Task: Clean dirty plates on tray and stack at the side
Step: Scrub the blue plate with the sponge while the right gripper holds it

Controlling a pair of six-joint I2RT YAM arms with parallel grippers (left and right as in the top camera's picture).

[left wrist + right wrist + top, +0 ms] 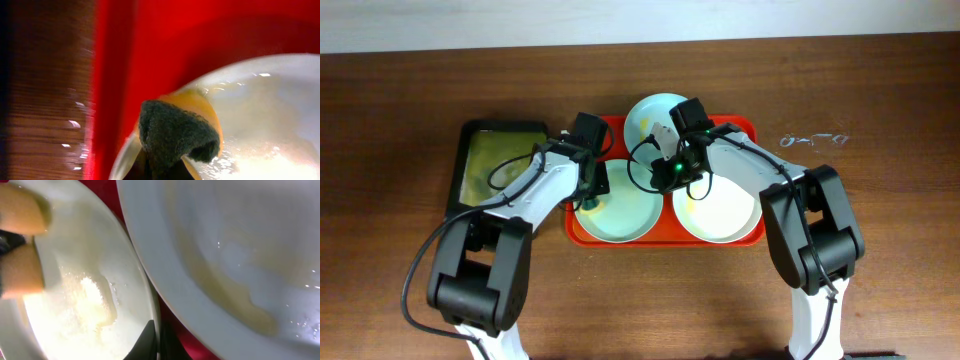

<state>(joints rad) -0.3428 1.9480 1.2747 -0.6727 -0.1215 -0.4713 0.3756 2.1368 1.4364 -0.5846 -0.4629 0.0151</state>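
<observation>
The red tray (pixel 665 241) holds three plates. A pale blue-green plate (pixel 650 110) lies at the back, another pale blue-green plate (pixel 625 215) at the front left, and a white plate (pixel 725 210) at the front right. My left gripper (pixel 588 200) is shut on a yellow sponge with a dark scouring face (pixel 175 135), pressed on the front-left plate (pixel 260 100) near its left rim, beside the tray wall (pixel 130 60). My right gripper (pixel 670 180) is shut on that plate's right rim (pixel 85 310), its fingers (pixel 157 342) astride the edge. The white plate (pixel 225 240) shows a yellowish smear.
A dark green-black tray (pixel 500 165) lies on the wooden table left of the red tray. A small glinting object (pixel 815 140) lies on the table to the right. Both arms reach over the red tray.
</observation>
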